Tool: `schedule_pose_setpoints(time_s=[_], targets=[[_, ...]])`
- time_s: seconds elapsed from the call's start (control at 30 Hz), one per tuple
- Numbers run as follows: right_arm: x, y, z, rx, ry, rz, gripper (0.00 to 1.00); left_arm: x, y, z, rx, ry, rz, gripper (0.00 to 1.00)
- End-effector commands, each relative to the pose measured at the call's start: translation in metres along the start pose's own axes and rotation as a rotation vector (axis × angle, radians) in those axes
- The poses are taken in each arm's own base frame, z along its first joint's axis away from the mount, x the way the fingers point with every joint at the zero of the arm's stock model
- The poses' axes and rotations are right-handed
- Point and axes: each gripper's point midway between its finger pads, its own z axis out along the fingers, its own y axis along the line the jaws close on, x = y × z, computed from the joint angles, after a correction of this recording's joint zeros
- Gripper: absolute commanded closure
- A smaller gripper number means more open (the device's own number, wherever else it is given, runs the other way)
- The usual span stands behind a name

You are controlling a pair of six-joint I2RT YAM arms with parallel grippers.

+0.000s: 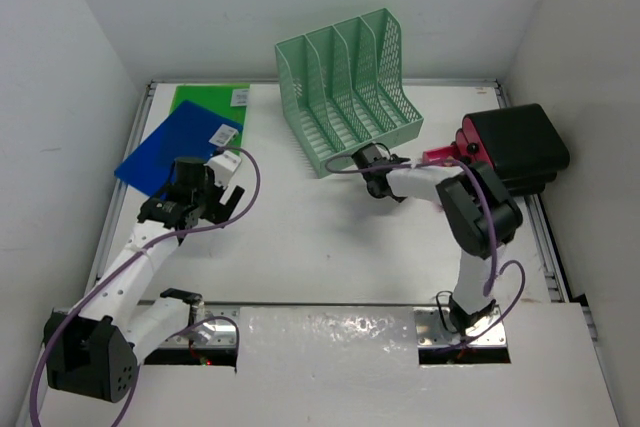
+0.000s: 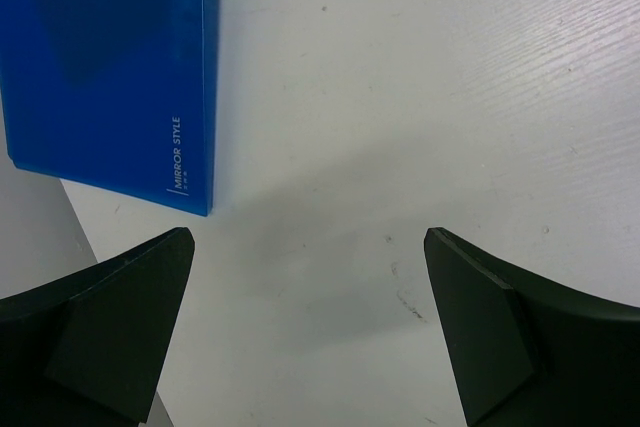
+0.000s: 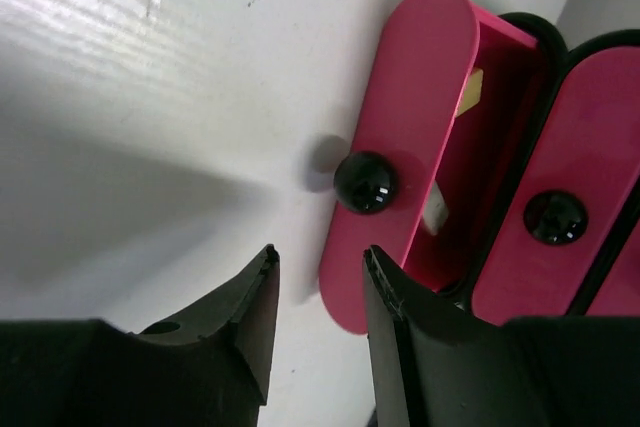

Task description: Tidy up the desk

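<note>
The desk (image 1: 330,247) is a white tabletop with metal rails. A blue folder (image 1: 175,147) lies at the back left, overlapping a green folder (image 1: 210,99). My left gripper (image 1: 220,209) hovers just right of the blue folder (image 2: 110,67), its jaws wide open over bare desk (image 2: 450,97). At the right stands a black drawer unit (image 1: 515,142) with its pink drawer (image 1: 440,155) pulled out. My right gripper (image 3: 320,252) is open by a narrow gap, holding nothing, just short of that drawer's front (image 3: 410,127) and below its black knob (image 3: 365,182).
A mint-green mesh file rack (image 1: 345,92) stands at the back centre, close to my right wrist (image 1: 385,187). A second pink drawer (image 3: 570,197) sits shut beside the pulled-out one. White walls close in the left, back and right sides.
</note>
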Motion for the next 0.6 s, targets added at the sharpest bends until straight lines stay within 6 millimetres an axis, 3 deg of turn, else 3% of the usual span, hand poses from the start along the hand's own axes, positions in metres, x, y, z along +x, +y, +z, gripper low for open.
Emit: schedule_pose_setpoints(time_s=[0.0,0.43,0.57], targets=[[-0.013,-0.029,0.003,0.177,0.032,-0.022,0.63,-0.008,0.006,-0.001,-0.028,-0.044,-0.021,0.01],[-0.024,-0.026,0.036,0.298,0.096,-0.165,0.67,-0.004,0.005,0.005,-0.034,-0.042,-0.001,0.01],[-0.013,-0.033,0.045,0.313,0.138,-0.181,0.69,-0.003,0.005,0.006,-0.033,-0.039,0.004,0.01]])
